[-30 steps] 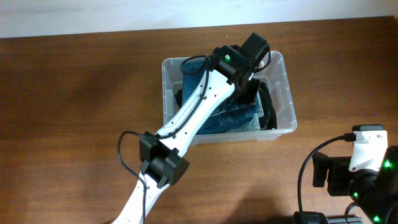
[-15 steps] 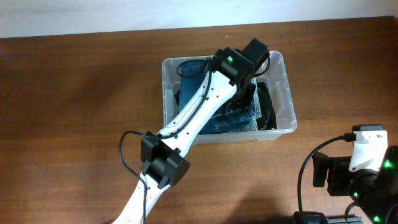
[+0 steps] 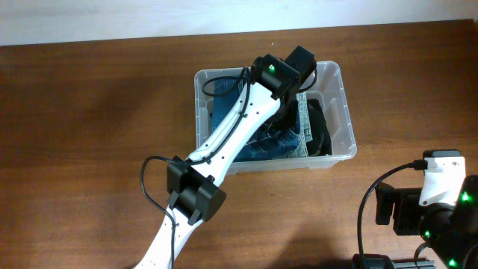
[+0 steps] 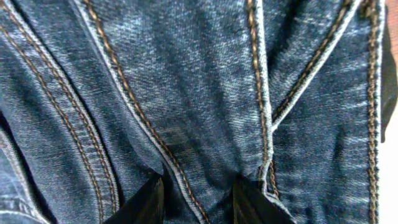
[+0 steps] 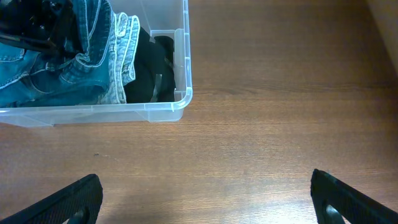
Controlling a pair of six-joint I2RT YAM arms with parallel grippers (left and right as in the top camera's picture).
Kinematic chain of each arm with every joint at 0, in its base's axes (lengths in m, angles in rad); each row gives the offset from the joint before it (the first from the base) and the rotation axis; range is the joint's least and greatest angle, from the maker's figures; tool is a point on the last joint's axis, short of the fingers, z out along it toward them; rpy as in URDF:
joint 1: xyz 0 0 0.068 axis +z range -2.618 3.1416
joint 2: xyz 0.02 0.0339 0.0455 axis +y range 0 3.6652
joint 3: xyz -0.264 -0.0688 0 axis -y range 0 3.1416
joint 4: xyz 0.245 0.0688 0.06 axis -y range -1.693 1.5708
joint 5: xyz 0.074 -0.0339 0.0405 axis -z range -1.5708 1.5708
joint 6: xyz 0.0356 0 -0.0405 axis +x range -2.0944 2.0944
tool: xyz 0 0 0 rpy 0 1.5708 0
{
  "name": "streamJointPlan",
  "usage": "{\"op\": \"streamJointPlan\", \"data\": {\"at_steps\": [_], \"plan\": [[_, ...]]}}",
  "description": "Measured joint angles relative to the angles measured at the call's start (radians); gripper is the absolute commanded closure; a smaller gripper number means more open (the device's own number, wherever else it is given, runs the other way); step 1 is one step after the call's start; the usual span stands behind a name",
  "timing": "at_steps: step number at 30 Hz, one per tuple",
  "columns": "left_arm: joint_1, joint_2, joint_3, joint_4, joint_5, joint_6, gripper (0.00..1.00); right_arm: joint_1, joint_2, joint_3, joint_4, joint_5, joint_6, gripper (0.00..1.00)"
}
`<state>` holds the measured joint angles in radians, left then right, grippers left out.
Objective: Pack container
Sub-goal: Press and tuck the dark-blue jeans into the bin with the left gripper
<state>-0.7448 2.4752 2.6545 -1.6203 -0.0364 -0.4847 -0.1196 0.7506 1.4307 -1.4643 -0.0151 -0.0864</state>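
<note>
The clear plastic container stands at the table's middle back, holding blue jeans and a black garment. My left gripper reaches down into it, and its fingers pinch a seamed fold of the jeans, which fill the left wrist view. In the overhead view the wrist hides the fingers. My right gripper is open wide and empty above bare wood, in front of and to the right of the container's corner. The jeans and black garment show there too.
The white left arm stretches from the table's front across the container's near wall. The right arm's base sits at the front right corner. A pale wall runs along the table's far edge.
My left wrist has shifted slightly left and forward, toward the table's front, inside the container. The jeans have moved with it, and their pale hem now stands up along the right side.
</note>
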Motion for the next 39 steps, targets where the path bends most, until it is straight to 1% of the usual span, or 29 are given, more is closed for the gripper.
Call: {"op": "streamJointPlan", "data": {"at_steps": [3,6,7,8,9,13,18,19,21,31,33,39], "plan": [[0.000,0.000,0.019,-0.014,-0.031,-0.007,0.64,0.000,0.000,0.000,0.000,0.000,0.000,0.02],[0.001,0.001,0.075,-0.010,-0.087,-0.010,0.64,0.000,0.000,0.000,0.000,0.000,0.000,0.02],[0.003,0.001,0.101,0.015,-0.109,-0.010,0.63,0.000,0.000,0.000,0.000,0.000,0.000,0.02],[0.006,0.001,0.127,0.046,-0.126,-0.010,0.59,0.000,0.000,0.000,0.000,0.000,0.000,0.02],[0.014,0.001,0.174,0.100,-0.151,-0.003,0.59,0.000,0.000,0.000,0.000,0.000,0.000,0.02],[0.028,-0.005,0.216,0.227,-0.183,0.043,0.59,0.000,0.000,0.000,0.000,0.000,0.001,0.02],[0.030,-0.005,0.204,0.290,-0.194,0.070,0.61,0.000,0.000,0.000,0.000,0.000,0.000,0.02],[0.032,-0.005,0.195,0.315,-0.198,0.073,0.65,0.000,0.000,0.000,0.000,0.000,0.000,0.02],[0.032,-0.004,0.180,0.345,-0.200,0.077,0.66,0.000,0.000,0.000,0.000,0.000,0.000,0.01],[0.060,0.077,0.123,0.337,-0.201,0.080,0.66,0.000,0.000,0.000,0.000,0.000,0.000,0.02],[0.062,0.101,0.122,0.339,-0.205,0.080,0.71,0.000,0.000,0.000,0.000,0.000,0.000,0.02],[0.064,0.119,0.120,0.331,-0.216,0.080,0.71,0.000,0.000,0.000,0.000,0.000,0.000,0.02]]}}
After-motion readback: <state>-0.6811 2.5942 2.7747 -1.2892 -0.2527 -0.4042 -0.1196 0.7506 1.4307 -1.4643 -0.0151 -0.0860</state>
